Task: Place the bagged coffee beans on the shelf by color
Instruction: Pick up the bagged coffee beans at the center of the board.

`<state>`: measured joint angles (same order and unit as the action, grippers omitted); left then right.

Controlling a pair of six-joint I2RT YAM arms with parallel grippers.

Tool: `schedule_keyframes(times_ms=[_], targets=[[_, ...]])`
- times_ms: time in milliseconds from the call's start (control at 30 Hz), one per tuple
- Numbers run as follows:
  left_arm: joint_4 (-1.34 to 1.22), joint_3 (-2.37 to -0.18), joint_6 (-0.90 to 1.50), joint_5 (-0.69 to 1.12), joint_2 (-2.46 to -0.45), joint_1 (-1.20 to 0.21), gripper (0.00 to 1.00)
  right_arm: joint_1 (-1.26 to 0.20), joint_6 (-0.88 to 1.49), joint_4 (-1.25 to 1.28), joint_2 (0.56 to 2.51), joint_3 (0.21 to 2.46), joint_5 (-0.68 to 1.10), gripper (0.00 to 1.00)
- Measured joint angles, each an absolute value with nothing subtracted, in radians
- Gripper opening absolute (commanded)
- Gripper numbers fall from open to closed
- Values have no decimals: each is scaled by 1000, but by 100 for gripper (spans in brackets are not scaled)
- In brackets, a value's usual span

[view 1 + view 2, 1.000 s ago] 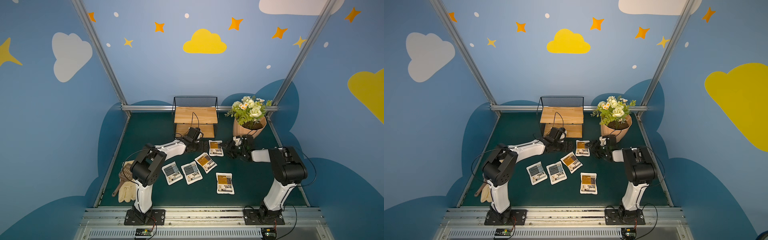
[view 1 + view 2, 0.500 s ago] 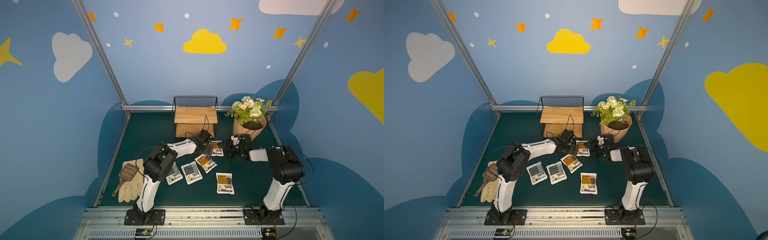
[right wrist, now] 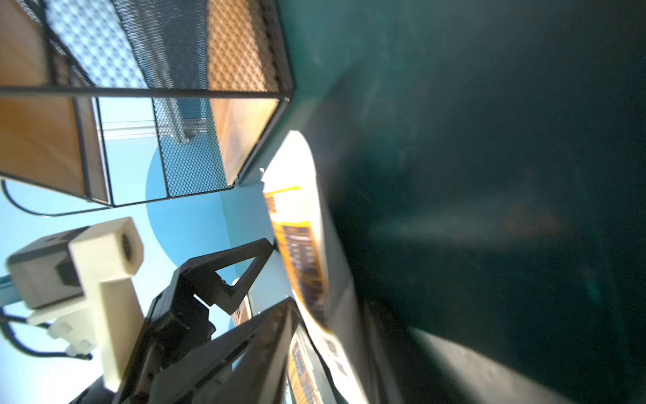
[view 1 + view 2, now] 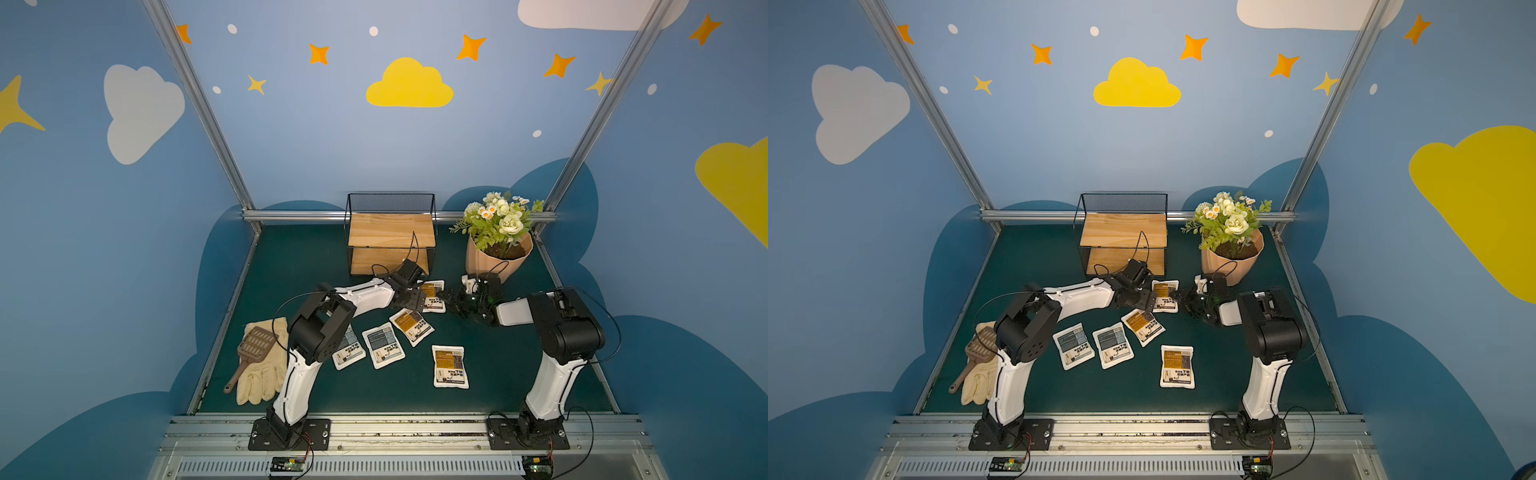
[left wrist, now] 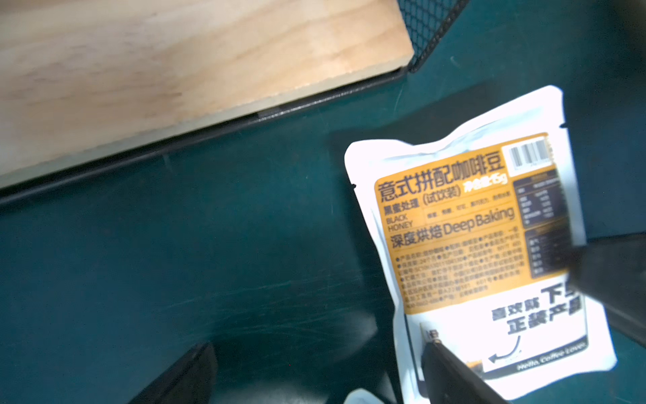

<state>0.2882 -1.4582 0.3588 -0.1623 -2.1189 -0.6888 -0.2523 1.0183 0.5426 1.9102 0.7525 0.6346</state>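
Just in front of the shelf [image 4: 390, 232], off its right corner, an orange-panelled bag of coffee beans [image 4: 433, 296] lies flat on the mat, long axis pointing at the shelf, flanked by both claws. At its left edge the left gripper [image 4: 417, 300] stands spread, arm stretched low. From the opposite side the right gripper [image 4: 448, 298], forearm low, reaches over the bag's edge, and I cannot tell whether it pinches.

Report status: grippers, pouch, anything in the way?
Left gripper open, one finger over the orange pouch. Right gripper at the same pouch's edge, grip unclear. Pouch on mat before the shelf, both boards bare. Flower pot close behind right gripper.
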Motion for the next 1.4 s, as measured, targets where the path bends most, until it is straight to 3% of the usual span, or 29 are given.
schedule_keyframes(times_ms=[300,600,933,1400], targets=[[276,-1443,364,-173,-2110,-693,98,-261,1031,558,1917,727,639,0],[333,-1406,386,-187,-2013,-693,99,-265,1035,556,1864,665,646,0],[361,-1332,414,-221,-1705,-660,100,-270,1008,402,1663,617,629,0],[427,-1120,469,-201,-1355,-452,100,-277,894,70,1346,695,572,0]])
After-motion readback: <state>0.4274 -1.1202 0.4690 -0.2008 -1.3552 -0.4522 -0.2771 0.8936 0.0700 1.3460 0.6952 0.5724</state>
